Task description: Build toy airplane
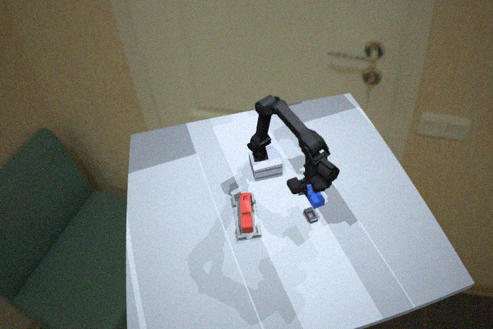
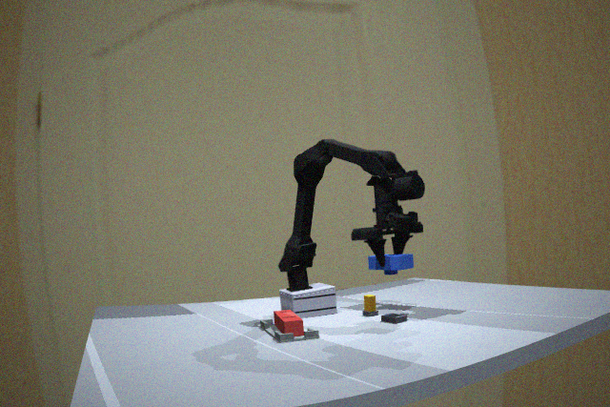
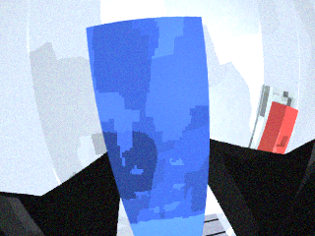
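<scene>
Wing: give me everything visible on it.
The wing is a long blue block with flat faces and straight edges, apparently plain plastic. A short tab sticks down from its underside. It is held roughly level in the air by the tool, whose two fingers press its long sides near mid-length. The exterior view shows it well off the table, above the dark holder, touching only the fingers.
</scene>
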Robot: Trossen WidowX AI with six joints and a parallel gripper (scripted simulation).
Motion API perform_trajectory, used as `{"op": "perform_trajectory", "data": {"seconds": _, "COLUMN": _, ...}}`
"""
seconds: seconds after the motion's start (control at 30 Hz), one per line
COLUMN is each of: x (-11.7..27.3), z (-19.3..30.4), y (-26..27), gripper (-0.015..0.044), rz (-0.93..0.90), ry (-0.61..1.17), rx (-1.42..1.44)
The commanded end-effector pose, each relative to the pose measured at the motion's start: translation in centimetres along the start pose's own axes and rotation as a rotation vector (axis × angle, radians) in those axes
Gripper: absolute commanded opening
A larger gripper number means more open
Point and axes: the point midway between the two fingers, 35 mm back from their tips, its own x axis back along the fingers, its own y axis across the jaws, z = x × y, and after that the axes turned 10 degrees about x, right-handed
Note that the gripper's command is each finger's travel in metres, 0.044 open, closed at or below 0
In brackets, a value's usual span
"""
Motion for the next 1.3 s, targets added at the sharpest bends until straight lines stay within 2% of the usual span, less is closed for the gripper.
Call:
{"op": "perform_trajectory", "data": {"seconds": 0.0, "x": -0.1, "z": 0.3, "y": -1.3, "gripper": 0.0000, "rz": 0.000, "ry": 0.005, "rx": 0.046}}
{"op": "perform_trajectory", "data": {"seconds": 1.27, "x": -2.1, "z": 4.3, "y": -13.0, "gripper": 0.0000, "rz": 0.004, "ry": 0.008, "rx": 0.620}}
